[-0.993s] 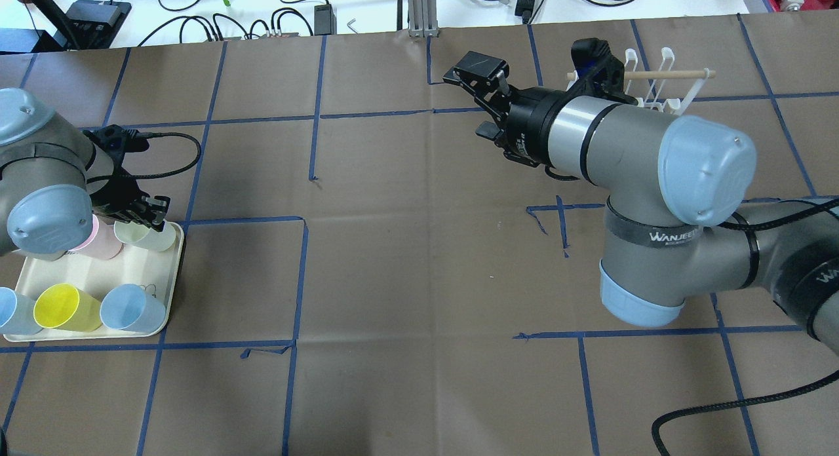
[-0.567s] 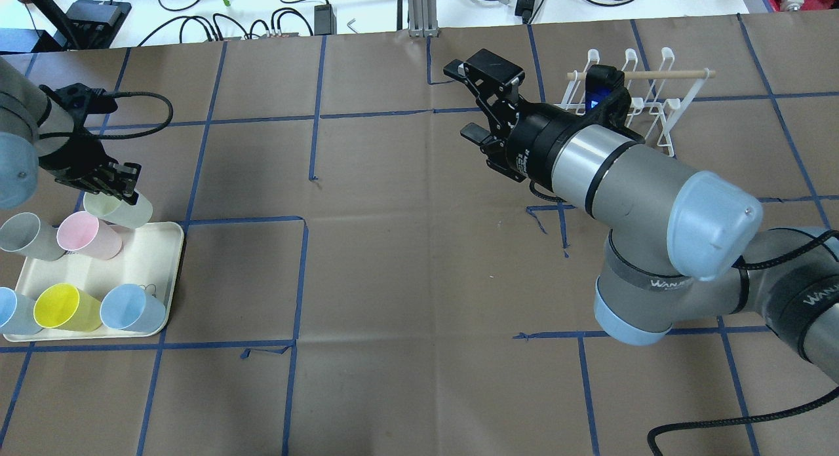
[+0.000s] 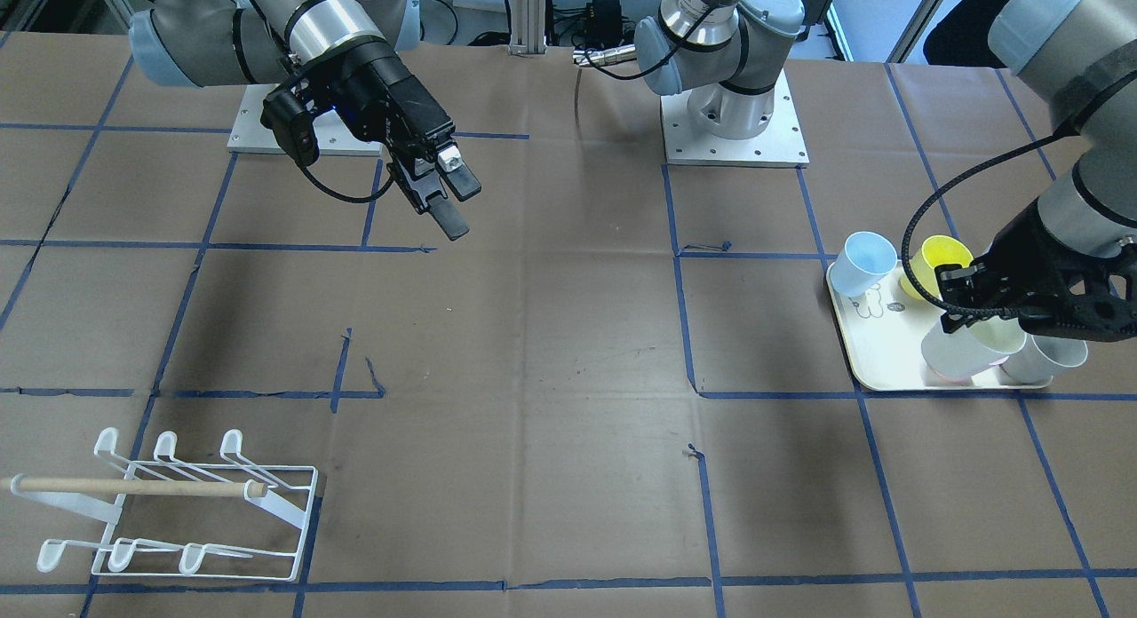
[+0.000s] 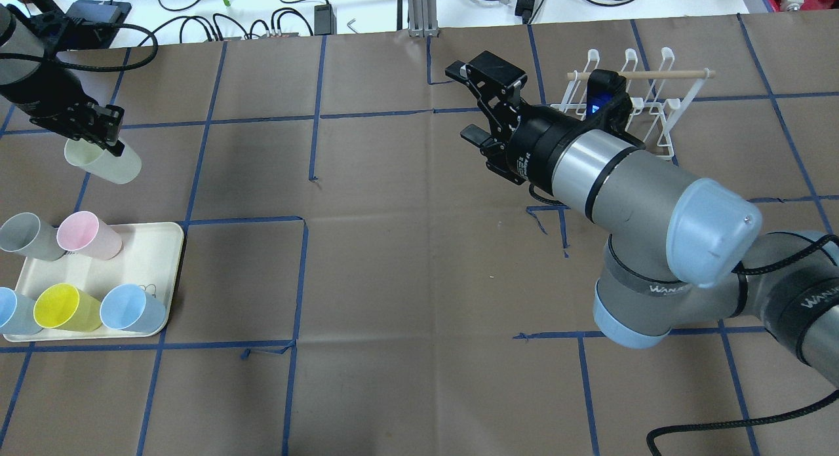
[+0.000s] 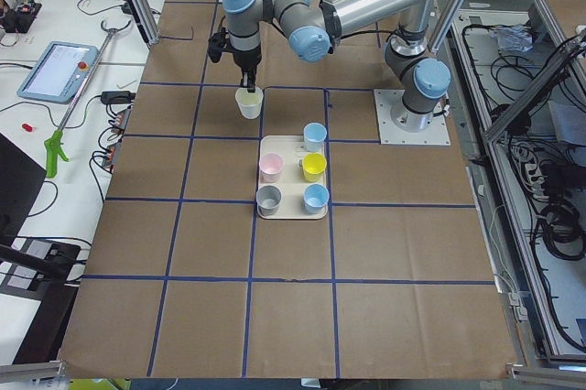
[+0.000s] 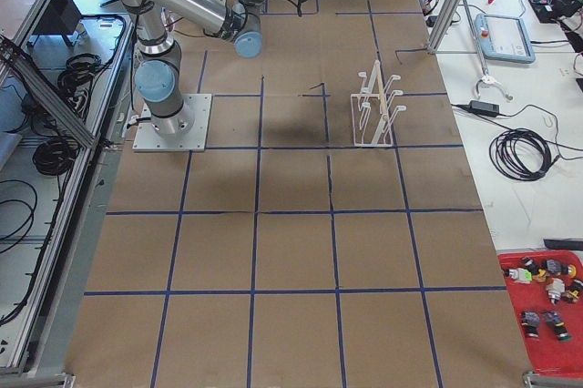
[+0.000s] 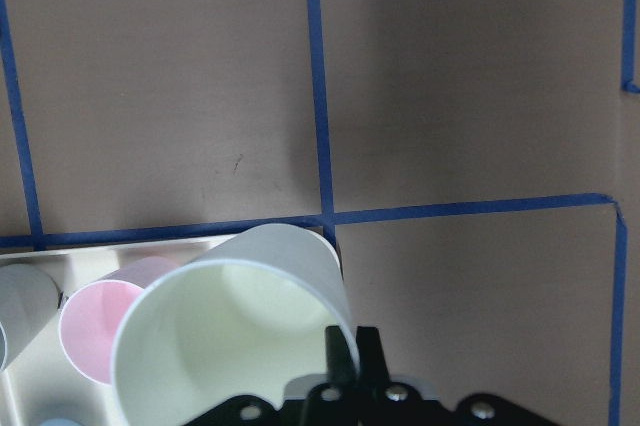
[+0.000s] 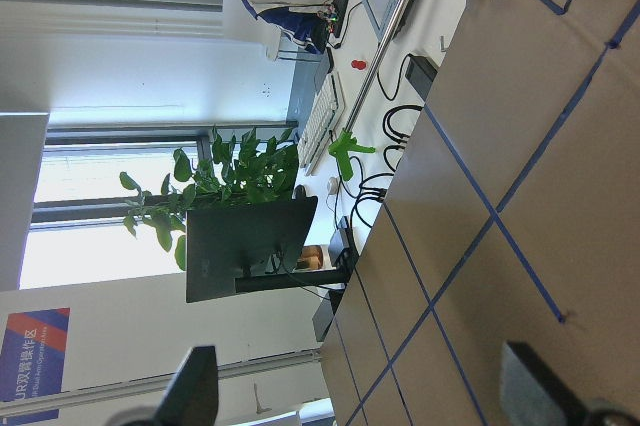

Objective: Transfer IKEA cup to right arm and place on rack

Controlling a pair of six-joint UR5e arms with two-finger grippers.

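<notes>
Left gripper (image 4: 105, 140), clamped on pale-green plastic cup (image 4: 111, 168) beneath it, has lifted clear of cream rectangular tray (image 4: 154, 259). Right gripper (image 4: 477, 103) spread; handover next.

Overhead cam: black band (image 4: 655, 287) on my right arm (image 4: 629, 187), approx 4 o'clock, white letters "WAN…", rest curls out of sight. Second band (image 4: 811, 305), further out at 4, reads "WANJ…". Small white print on wrist (image 4: 521, 156), too tiny to read. R wrist cam, 8 o'clock: red-blue sign (image 8: 28, 361), chars partly legible.
</notes>
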